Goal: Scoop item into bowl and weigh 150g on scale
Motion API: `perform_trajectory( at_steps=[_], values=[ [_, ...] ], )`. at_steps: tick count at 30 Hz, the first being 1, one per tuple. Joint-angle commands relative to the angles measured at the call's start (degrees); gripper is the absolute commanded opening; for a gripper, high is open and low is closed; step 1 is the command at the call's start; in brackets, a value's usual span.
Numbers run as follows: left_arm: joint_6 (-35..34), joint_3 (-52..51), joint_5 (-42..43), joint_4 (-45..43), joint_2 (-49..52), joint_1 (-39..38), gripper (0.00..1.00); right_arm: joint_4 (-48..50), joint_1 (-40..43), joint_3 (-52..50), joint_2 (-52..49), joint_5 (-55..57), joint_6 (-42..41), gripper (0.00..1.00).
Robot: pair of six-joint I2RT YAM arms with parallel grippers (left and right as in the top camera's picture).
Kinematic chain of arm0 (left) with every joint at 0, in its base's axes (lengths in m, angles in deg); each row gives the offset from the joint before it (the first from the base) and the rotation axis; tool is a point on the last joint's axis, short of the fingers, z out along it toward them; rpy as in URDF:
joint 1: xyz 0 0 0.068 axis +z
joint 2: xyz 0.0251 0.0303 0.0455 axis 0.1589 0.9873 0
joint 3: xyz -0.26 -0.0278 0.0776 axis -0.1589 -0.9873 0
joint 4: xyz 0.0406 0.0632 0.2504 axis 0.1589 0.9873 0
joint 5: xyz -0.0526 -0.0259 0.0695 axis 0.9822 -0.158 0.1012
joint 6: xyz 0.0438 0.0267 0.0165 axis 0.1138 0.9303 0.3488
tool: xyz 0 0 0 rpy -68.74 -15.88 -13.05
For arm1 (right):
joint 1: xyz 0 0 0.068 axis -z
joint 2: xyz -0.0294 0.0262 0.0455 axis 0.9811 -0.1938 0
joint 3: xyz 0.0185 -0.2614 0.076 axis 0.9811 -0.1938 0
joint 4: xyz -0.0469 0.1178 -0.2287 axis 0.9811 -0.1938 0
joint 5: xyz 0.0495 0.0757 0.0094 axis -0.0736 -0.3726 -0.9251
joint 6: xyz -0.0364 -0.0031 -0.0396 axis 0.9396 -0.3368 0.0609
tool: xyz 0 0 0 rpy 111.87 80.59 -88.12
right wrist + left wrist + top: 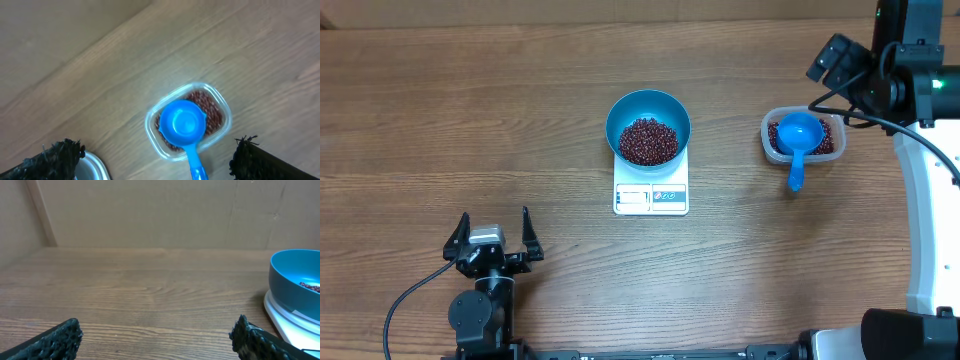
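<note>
Two heaps of small dark red-brown beans [648,141] lie on the wooden table [470,100]. One fills the bottom of the deep, bright blue bowl [617,120]. The other sits in a clear plastic tub [765,138] well off to the right.

The bowl stands on the white kitchen scale [651,197], whose display panel juts out from under it on the near side. The reading is too small to make out.

A blue scoop [801,133] rests in the tub, cup up on the beans, with its handle sticking out over the near rim.

The left gripper [495,215] is raised above the near left of the table, well apart from the scale. Its jaws are spread wide and hold nothing. The left wrist view shows only bare wood between the fingers, with the bowl and scale at the right edge.

The right gripper [157,142] hangs above the tub at the far right, also spread wide and empty. In its wrist view the tub and scoop lie below, between the two fingertips.
</note>
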Motion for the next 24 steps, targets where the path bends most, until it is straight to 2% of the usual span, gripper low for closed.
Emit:
perform_trajectory(
  at_steps=[1,8,12,20,24],
  values=[
    [1.1,-0.2,-0.5,0.1,-0.6,0.3,1.0,4.7,0.1,0.4,1.1,1.0,3.4,1.0],
    [1.1,-0.2,-0.5,0.1,-0.6,0.3,1.0,17.3,0.0,-5.2,4.8,-0.8,11.6,1.0],
    [1.1,-0.2,-0.5,0.1,-0.6,0.3,1.0,24.5,0.0,-10.8,8.2,-0.8,11.8,1.0],
    [1.1,-0.2,-0.5,0.1,-0.6,0.3,1.0,49.8,-0.1,-30.8,18.4,-5.1,20.9,1.0],
    [1.1,-0.2,-0.5,0.1,-0.6,0.3,1.0,59.0,0.0,-40.4,24.2,-5.6,22.3,1.0]
  ],
)
